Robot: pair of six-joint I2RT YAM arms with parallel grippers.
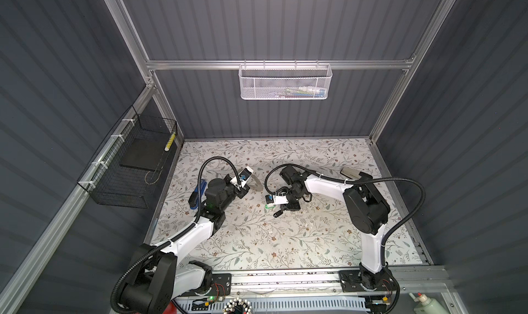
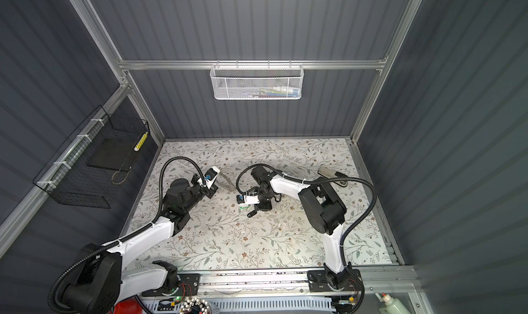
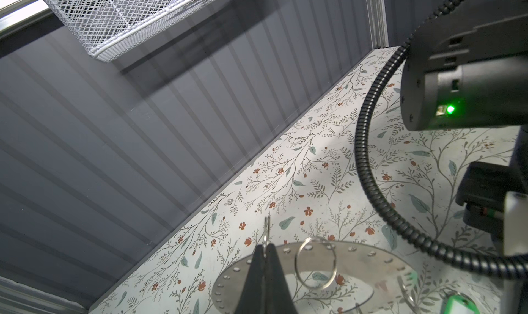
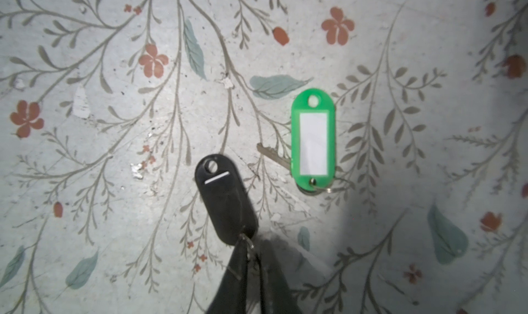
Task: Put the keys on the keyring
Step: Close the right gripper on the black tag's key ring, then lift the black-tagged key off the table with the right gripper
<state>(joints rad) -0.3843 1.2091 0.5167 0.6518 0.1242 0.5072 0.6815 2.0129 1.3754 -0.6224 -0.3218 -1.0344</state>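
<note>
Left tool (image 3: pixel 265 249) clamped on keyring (image 3: pixel 357 255) rim; right tool (image 4: pixel 250 249) pinches black tag (image 4: pixel 225 198) ring end; green tag (image 4: pixel 313 139) apart.

What I count around me
Two key tags: one green tag (image 4: pixel 313 139), one black tag (image 4: pixel 225 198). One silver key (image 4: pixel 273 155) showing. One keyring (image 3: pixel 360 259). Two baskets: white basket (image 1: pixel 283 84), black basket (image 1: pixel 114 184). My two grippers: left gripper (image 3: pixel 265 245), right gripper (image 4: pixel 249 243).

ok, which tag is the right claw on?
The black tag: the right claw grips it at one end. The green tag, with the white label, lies flat beside it, untouched.
</note>
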